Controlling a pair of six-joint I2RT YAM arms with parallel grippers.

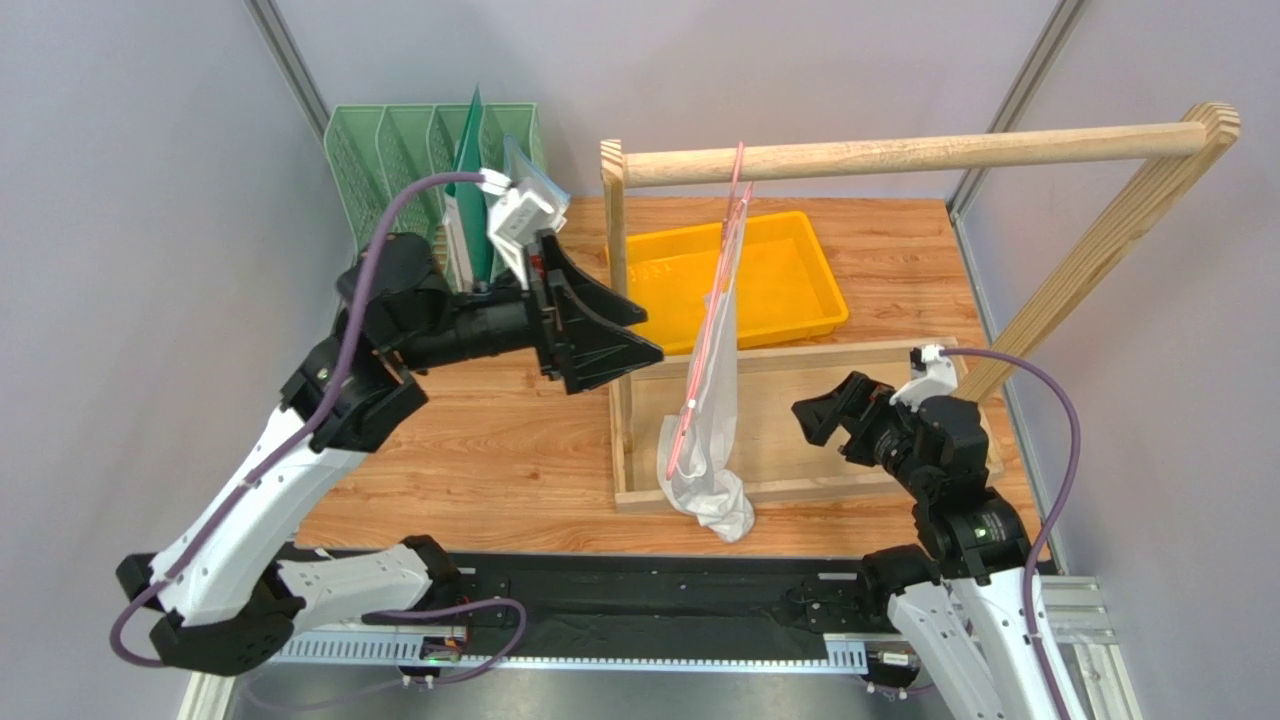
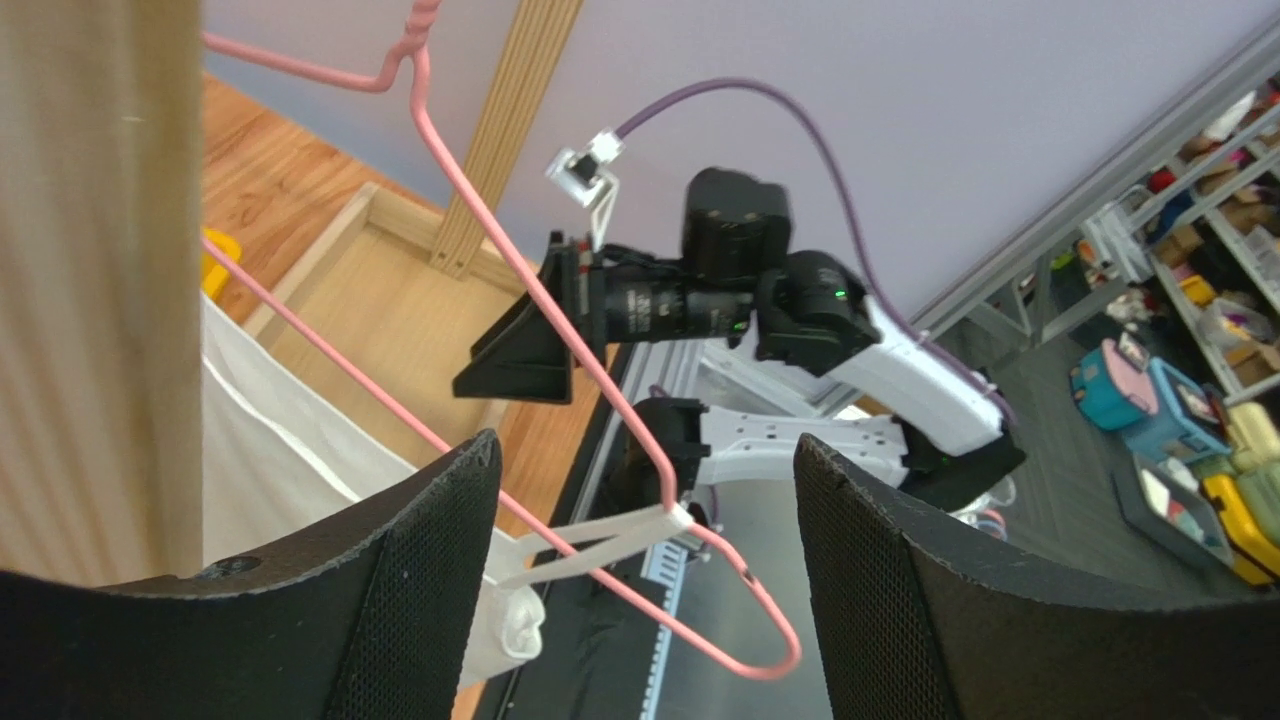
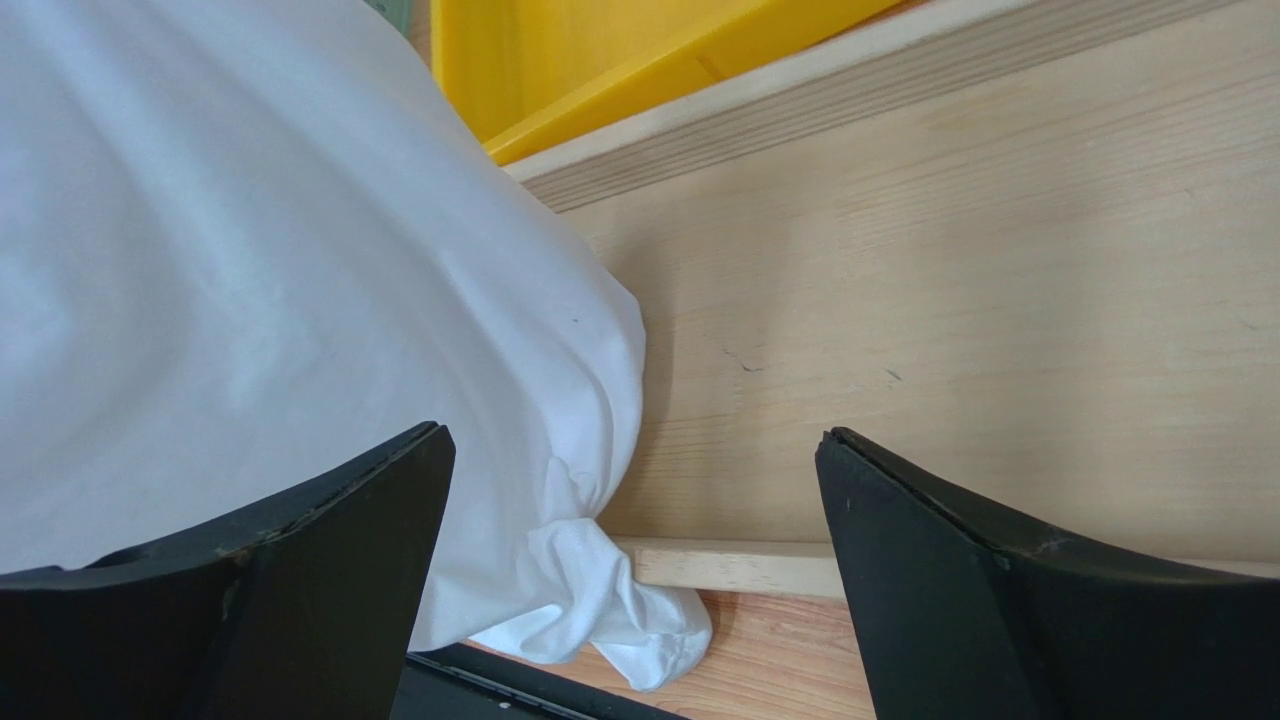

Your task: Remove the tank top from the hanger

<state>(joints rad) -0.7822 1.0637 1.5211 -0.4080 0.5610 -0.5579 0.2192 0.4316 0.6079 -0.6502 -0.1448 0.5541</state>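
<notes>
tank top point(image 1: 709, 402) on hanger point(image 1: 727, 248), btwn L gripper point(image 1: 649, 336), R gripper point(image 1: 803, 420)

Left hand point(image 1: 651, 336) raised, right hand point(image 1: 810, 417) low; both spread wide.

Left arm point(image 1: 256, 495): white shell along the lower link, black housings at the joints, black forearm. Left cable point(image 1: 443, 179) purple, looped out from the base at 7 o'clock and run up to a small white camera block point(image 1: 526, 210) on the wrist. Left gripper point(image 1: 649, 336) matte black, with wedge-shaped fingers point(image 2: 376, 615), fine mesh texture on the inner faces. Right arm point(image 1: 984, 638), at 5 o'clock of the top view: same white shell and black joints, tiny green light point(image 2: 836, 294) on one housing. Right cable point(image 2: 751, 86) purple too, plugged into a white connector point(image 2: 586, 168). Right gripper point(image 1: 809, 417) black, with broad angular fingers point(image 3: 1052, 600).
</notes>
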